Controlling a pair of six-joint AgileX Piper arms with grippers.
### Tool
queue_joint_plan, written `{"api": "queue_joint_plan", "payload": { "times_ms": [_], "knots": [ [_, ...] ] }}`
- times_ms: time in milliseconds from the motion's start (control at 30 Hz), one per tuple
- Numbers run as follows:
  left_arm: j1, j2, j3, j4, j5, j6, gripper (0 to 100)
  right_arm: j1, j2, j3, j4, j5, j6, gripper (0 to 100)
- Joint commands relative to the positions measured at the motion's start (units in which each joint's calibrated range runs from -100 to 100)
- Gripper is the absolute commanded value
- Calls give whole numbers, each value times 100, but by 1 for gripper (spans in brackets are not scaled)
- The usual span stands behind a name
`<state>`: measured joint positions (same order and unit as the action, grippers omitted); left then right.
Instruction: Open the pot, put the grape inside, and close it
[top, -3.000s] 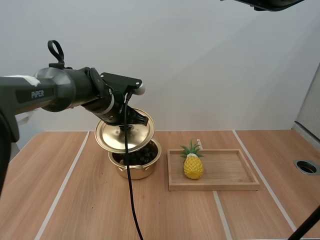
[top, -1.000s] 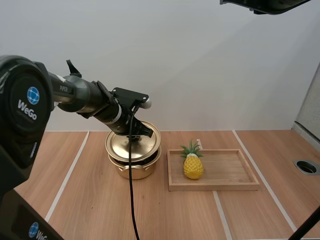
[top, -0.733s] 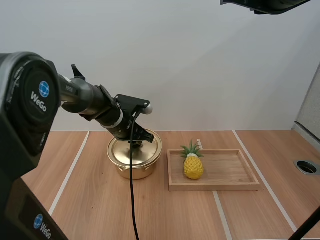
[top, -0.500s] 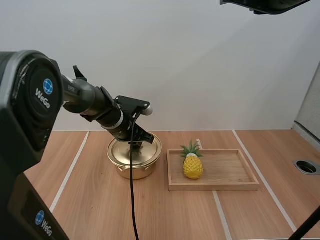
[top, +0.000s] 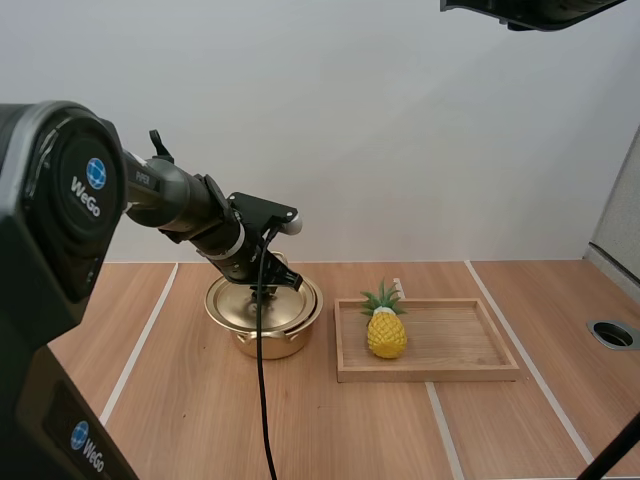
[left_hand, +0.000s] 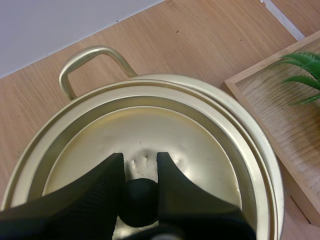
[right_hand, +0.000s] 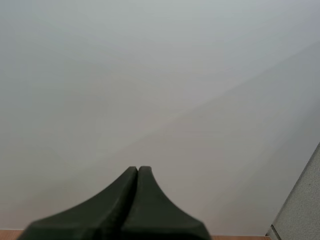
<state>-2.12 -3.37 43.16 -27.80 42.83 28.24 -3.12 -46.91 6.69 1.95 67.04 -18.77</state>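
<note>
A gold pot (top: 272, 340) stands on the wooden table with its gold lid (top: 236, 299) lying on it, covering the inside. My left gripper (top: 268, 287) reaches down onto the middle of the lid. From the left wrist view, my left gripper (left_hand: 140, 159) is shut on the lid's black knob (left_hand: 140, 200), one finger on each side. The lid (left_hand: 195, 150) sits off-centre, jutting past the pot's rim on the left, and one loop handle (left_hand: 90, 61) of the pot sticks out beyond it. My right gripper (right_hand: 137, 171) is shut on nothing, facing a plain white wall.
A wooden tray (top: 430, 373) lies just right of the pot, holding a yellow toy pineapple (top: 386, 335) at its left end. The tray's corner (left_hand: 280, 105) and the pineapple's green leaves (left_hand: 302, 70) are close beside the pot. White lines run across the table.
Three seconds ago the lid hung tilted above the open pot, with dark grapes showing inside. My left gripper has since lowered it onto the pot, and lately nudged it slightly left.
</note>
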Motion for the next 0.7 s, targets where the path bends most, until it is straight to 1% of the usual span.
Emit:
{"api": "queue_joint_plan", "payload": {
  "times_ms": [0,300,533,667],
  "knots": [
    [-14,30,12,-209,56,-51,0,-19,-68,14,-54,21,12,0],
    [-14,30,0,-249,90,-51,0,-19,-68,14,-54,21,12,0],
    [-14,30,0,-522,90,25,0,-19,-68,14,-54,21,12,0],
    [-14,30,0,-445,90,59,0,-19,-68,14,-54,21,12,0]
  ]
}}
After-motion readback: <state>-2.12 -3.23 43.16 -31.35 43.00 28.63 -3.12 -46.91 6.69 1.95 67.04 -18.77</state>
